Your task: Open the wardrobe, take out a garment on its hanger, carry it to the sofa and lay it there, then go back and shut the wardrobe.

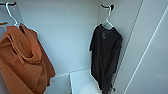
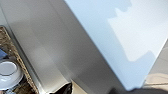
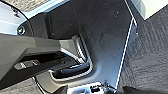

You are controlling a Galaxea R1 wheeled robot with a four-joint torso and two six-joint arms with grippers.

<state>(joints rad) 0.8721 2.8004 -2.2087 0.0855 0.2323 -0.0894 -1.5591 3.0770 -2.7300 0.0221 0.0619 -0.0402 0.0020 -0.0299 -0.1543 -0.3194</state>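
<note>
Garment: a black short-sleeved T-shirt (image 1: 106, 55) is hanging inside the open wardrobe (image 1: 70, 37), at the right end, close to the right side wall; its hem is reaching down toward the white shelf at the bottom.

Hanger: a thin white plastic hanger (image 1: 108, 20) is carrying the shirt by the shoulders, its curved hook looping over a short dark rail end (image 1: 107, 6) near the top corner.

Neighbouring garment: an orange hooded garment (image 1: 23, 60) is hanging on its own white hanger (image 1: 11, 13) at the left end, well apart from the black shirt.

Wardrobe door: a white door panel (image 1: 150, 50) is standing swung open at the right of the head view, so I am judging the opening step as done.

My jaws: both pairs are spread wide open. The left wrist view is looking along a pale flat panel (image 2: 120, 37); the right wrist view is looking down at dark carpet (image 3: 150, 55) past my own base.

Step in hand: I am judging that I am facing the interior and lining up for the take-out, with nothing gripped as far as the pictures show.

Next move calls for: reaching high to the hook, lifting it up and off the rail before drawing back, and keeping clear of the right wall and door.
</note>
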